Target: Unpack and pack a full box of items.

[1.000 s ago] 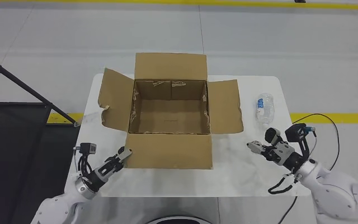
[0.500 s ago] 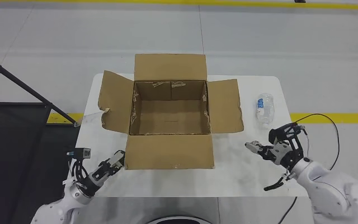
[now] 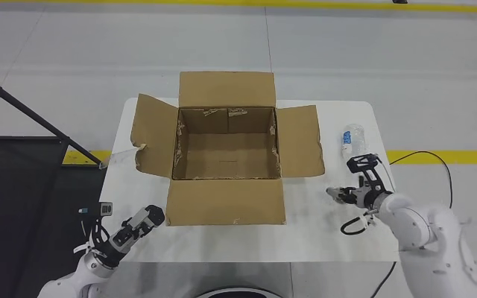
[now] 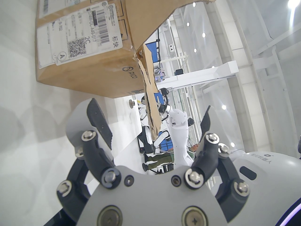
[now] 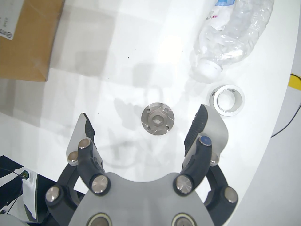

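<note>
At the right of the white table (image 3: 320, 223), my right gripper (image 5: 144, 115) hangs with its jaws spread wide and nothing between them, directly over a round metal disc (image 5: 157, 118) that lies flat on the tabletop. The disc sits almost midway between my two fingertips, so the drop to it looks, by my reading, close to straight down. Being round, it offers no long axis to line up with. Just beyond it rests a white ring (image 5: 227, 103), and past that a crumpled clear bottle (image 5: 235, 24) on its side, cap towards me and body running away across the table. All three lie outside the cardboard box (image 3: 226, 200), which stands at the table's middle with its four flaps folded out, off to the left of this hand. My left gripper (image 4: 150, 108), also spread and holding nothing, sits low by the box's near left corner, with the whole box between it and the loose items. The right hand is plainly the nearer one. Packing the disc would mean carrying it leftwards over the right-hand flap.
</note>
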`<action>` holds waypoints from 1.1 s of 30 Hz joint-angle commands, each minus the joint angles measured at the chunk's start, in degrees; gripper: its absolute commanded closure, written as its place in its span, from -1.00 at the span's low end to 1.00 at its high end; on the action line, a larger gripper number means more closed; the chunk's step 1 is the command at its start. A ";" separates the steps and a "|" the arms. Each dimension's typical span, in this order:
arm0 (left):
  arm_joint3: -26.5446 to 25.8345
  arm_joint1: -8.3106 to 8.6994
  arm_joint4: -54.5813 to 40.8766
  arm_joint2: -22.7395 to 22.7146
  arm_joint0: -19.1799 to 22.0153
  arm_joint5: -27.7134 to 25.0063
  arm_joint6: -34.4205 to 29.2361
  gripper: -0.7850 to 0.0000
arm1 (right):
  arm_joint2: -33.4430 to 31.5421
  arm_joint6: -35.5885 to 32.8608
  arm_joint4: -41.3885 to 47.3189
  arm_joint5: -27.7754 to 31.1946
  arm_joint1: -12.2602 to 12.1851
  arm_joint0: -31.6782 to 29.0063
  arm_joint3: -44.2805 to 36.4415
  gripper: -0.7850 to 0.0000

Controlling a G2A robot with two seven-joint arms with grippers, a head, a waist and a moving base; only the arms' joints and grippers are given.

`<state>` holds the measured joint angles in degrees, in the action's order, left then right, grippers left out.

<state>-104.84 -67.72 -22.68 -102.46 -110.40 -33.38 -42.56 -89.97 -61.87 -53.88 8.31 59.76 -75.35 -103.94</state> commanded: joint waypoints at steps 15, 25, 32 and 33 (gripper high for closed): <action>0.00 0.00 0.00 0.00 0.00 0.00 0.00 -1.00 | 4.48 -5.83 -3.52 -3.75 -0.02 4.03 5.10 -0.12; 0.00 0.00 0.00 0.00 0.00 0.00 0.00 -1.00 | 5.57 -6.10 -3.86 -4.42 -0.07 4.28 5.84 0.10; 0.00 0.00 0.00 0.00 0.00 0.00 0.00 -1.00 | 6.48 -6.28 -4.31 -4.88 -0.07 5.01 6.59 0.17; 0.00 0.00 0.00 0.00 0.00 0.00 0.00 -1.00 | 6.56 -6.38 -4.43 -5.02 -0.08 5.16 6.80 0.20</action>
<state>-104.84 -67.71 -22.69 -102.47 -110.40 -33.38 -42.57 -83.48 -68.16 -58.23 3.39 59.69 -70.30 -97.30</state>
